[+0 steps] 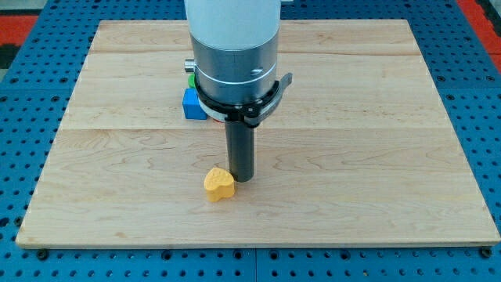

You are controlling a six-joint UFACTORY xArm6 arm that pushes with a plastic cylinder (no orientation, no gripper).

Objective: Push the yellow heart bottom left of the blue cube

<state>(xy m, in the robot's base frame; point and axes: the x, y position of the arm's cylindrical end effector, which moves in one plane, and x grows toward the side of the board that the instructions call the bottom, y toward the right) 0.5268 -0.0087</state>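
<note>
Nearest the camera lies the front edge of the pale wooden board [376, 211], a large rectangular top made of joined planks; it rests on a blue perforated base [19, 117] that shows on all sides.

Next in size is the grey and white cylindrical arm housing [235, 55], which descends from the view's top over the far-centre part of the board and hides much of what stands behind it. A straight dark rod [240, 149] extends downward from it. My tip [242, 180] sits on the board surface, just to the right of and slightly beyond the yellow heart-shaped block [219, 185], touching it or very nearly so. The rod has no jaws and grasps nothing.

The blue cube [192, 104] stands farther back and to the left of the rod, partly covered by the arm housing. The yellow heart-shaped block lies nearer than the cube and slightly to its right.

A small green block [191, 78] appears just behind the blue cube; its shape cannot be determined, since only a sliver is visible.
</note>
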